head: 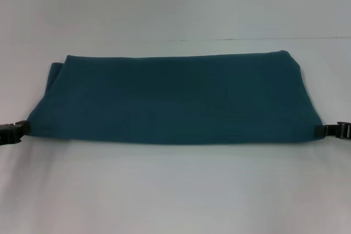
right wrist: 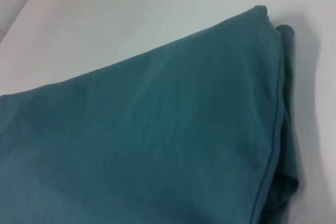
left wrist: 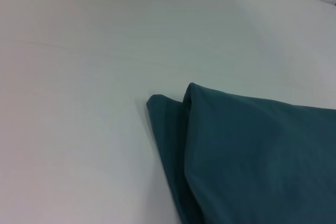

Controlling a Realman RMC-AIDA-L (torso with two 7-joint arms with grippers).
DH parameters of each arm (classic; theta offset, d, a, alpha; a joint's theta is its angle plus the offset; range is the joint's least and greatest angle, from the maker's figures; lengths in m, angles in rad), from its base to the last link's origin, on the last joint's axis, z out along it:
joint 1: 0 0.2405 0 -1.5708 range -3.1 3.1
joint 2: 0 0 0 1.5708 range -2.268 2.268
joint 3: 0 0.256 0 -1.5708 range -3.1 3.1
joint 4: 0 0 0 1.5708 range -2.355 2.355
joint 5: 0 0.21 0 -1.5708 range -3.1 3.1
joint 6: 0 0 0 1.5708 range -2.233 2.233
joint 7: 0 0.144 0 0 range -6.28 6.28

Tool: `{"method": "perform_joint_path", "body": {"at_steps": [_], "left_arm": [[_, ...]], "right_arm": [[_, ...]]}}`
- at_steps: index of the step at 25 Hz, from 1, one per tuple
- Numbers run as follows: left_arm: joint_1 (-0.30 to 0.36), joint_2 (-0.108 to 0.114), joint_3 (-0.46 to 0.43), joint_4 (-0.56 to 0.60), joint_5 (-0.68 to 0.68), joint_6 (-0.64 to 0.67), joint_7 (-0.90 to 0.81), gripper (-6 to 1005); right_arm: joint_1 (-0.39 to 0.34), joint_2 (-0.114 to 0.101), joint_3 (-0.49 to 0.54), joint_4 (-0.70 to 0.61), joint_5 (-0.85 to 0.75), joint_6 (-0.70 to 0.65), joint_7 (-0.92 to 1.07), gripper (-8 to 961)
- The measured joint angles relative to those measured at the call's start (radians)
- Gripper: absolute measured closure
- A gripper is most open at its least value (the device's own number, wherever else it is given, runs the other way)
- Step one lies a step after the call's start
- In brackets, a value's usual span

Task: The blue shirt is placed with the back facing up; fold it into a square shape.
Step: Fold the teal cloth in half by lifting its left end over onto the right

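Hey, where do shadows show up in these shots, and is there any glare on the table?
Head view: a soft shadow along the blue shirt's near edge, no glare on the white table. Right wrist view: a grey shadow beside the shirt's folded edge. Left wrist view: faint shading beside the corner.

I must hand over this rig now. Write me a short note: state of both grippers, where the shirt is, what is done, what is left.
Left gripper: at the near left corner of the blue shirt, on the white table.
Right gripper: at the near right corner.
Shirt: lies flat, plain side up, folded into a wide band, layers stacked at both ends.
Done: lengthwise folding.
Left: fold the band across, probably end to end, to make a square.
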State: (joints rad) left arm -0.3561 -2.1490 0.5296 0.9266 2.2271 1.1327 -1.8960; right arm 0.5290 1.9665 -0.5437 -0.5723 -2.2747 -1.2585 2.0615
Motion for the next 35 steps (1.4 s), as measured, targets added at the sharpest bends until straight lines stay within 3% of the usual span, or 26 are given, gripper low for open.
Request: {"method": "perform_joint_path", "body": {"at_steps": [23, 27, 32, 35], "left_arm": [[0.027, -0.007, -0.005, 0.026, 0.000, 0.041, 0.005, 998], [0.022, -0.005, -0.005, 0.039, 0.000, 0.085, 0.006, 997], [0.020, -0.002, -0.018, 0.069, 0.000, 0.133, -0.004, 996], [0.019, 0.000, -0.046, 0.072, 0.000, 0.132, -0.021, 887]], "right_arm": [[-0.015, 0.003, 0.023, -0.008, 0.000, -0.031, -0.009, 925], [-0.014, -0.005, 0.050, -0.013, 0.002, -0.059, -0.010, 924], [-0.017, -0.009, 0.070, -0.064, 0.014, -0.120, -0.012, 832], [-0.020, -0.004, 0.088, -0.098, 0.014, -0.128, -0.007, 776]]}}
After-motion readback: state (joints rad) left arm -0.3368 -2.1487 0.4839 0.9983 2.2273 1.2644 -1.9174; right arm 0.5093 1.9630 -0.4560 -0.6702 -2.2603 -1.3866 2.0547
